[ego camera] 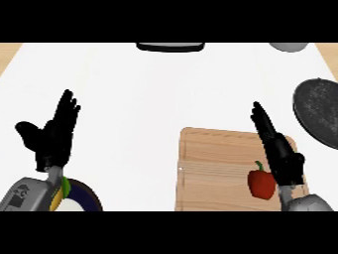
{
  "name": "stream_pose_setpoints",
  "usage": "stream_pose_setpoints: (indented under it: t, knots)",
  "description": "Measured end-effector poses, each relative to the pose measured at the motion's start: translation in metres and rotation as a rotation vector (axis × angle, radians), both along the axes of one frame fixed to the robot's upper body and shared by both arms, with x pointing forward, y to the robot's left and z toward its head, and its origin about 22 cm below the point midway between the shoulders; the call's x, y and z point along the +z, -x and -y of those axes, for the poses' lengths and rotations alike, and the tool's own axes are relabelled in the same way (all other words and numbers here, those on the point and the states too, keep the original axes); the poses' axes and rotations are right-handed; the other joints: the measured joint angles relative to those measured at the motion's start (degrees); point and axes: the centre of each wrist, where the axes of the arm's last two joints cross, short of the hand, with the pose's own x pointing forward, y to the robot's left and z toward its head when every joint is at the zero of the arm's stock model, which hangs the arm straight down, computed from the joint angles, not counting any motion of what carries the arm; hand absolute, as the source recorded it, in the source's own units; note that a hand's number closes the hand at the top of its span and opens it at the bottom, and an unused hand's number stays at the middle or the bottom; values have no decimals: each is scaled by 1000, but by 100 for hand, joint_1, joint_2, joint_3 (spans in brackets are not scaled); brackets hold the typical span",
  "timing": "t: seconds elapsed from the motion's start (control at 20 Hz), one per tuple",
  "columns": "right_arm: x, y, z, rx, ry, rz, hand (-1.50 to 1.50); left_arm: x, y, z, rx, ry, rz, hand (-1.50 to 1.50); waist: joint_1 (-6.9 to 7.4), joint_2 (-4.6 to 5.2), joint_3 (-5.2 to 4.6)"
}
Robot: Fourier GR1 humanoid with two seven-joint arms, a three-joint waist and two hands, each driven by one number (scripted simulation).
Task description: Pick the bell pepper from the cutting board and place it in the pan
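Note:
A red bell pepper [260, 182] with a green stem lies on the wooden cutting board [215, 168], near its lower right part. My right hand [277, 146] hovers over the board just right of the pepper, fingers straight and open, holding nothing. The dark round pan [326, 113] sits at the right edge of the counter, beyond the board. At the left, my left hand [54, 131] rests open with fingers up.
A plate with a dark blue rim [84, 196] lies at the lower left, partly under my left forearm. A dark object [170, 46] sits at the far edge in the middle, and a grey bowl [288, 46] at the far right.

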Motion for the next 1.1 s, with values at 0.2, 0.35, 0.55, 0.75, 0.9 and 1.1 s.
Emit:
stream_pose_setpoints:
  t: [0.2, 0.35, 0.55, 0.75, 0.9, 1.1]
  knots:
    - [6, -3, 37, -165, 15, -76, -150, 9, 3, -2, -84, -68, 28, 0, -91, 86, 56]
    - [-3, 4, 87, -345, 151, -204, 150, 19, 1, -5, -169, -149, 46, 0, -175, 169, 38]
    - [-20, 29, 126, -550, 440, -299, -150, 23, 2, -2, -261, -193, 21, 0, -212, 175, 47]
    - [-42, 55, 104, -727, 448, -288, -150, 33, 7, -9, -315, -212, 1, 0, -179, 140, 65]
    - [-31, 65, 88, -708, 462, -344, -150, 36, 3, -12, -338, -221, -3, 0, -165, 142, 69]
    - [-13, 67, 90, -637, 586, -477, -150, 35, 4, -7, -353, -227, 1, 0, -112, 147, 65]
